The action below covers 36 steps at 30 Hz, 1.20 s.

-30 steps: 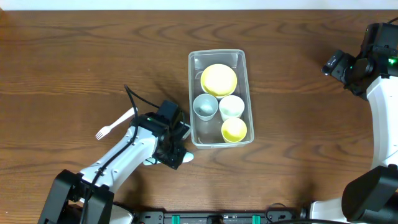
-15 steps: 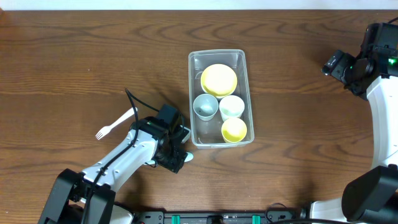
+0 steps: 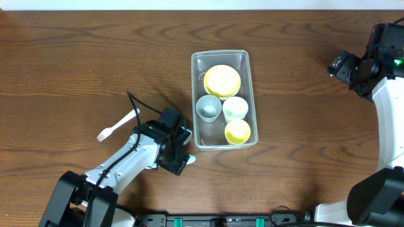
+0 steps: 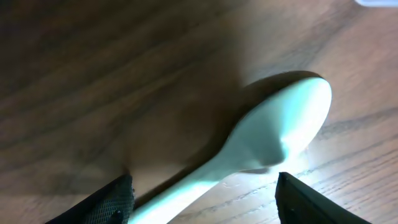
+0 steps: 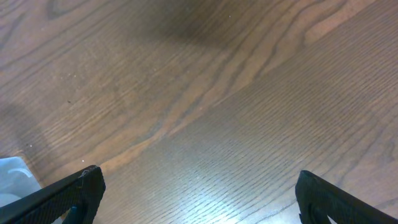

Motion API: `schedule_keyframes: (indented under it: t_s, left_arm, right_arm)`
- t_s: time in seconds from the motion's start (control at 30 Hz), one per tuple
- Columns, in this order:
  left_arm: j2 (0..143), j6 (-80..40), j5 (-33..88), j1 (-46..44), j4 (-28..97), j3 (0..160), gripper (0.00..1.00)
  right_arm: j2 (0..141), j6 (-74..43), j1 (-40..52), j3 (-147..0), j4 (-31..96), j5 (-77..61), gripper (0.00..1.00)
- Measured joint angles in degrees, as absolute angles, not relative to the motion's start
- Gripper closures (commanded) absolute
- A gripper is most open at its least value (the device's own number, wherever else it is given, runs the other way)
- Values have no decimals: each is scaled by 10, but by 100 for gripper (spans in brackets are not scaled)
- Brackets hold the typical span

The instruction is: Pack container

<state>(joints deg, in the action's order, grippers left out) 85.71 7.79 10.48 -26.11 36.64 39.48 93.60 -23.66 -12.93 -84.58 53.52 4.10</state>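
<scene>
The clear container [image 3: 194, 94] stands mid-table and holds a yellow bowl [image 3: 221, 80], a grey cup [image 3: 208, 108], a white cup [image 3: 235, 108] and a yellow cup [image 3: 237, 131]. Just off its front left corner a pale spoon [image 4: 280, 124] lies flat on the wood; only the ends of the spoon [image 3: 190, 159] poke out in the overhead view. My left gripper [image 4: 208, 200] is low over the spoon, open, its jaws either side of the handle, which runs close to the left finger. My right gripper [image 5: 199, 193] is open over bare wood at the far right.
A white plastic fork [image 3: 117, 126] lies on the table left of the left arm [image 3: 136, 154]. The right arm [image 3: 379, 75] stands along the right edge. A corner of the container [image 5: 12, 177] shows at the left of the right wrist view.
The left wrist has moved down slightly over the spoon. The right arm and the container's contents have not moved.
</scene>
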Motion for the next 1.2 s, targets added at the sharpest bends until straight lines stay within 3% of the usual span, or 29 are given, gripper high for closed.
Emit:
schedule_keyframes:
  t_s: [0.67, 1.2]
  left_arm:
    - [857, 72, 26, -261, 329, 389, 24]
    - [857, -179, -51, -204, 289, 388, 24]
  right_arm:
    - [936, -237, -129, -846, 535, 41, 1]
    - [936, -237, -129, -846, 535, 41, 1]
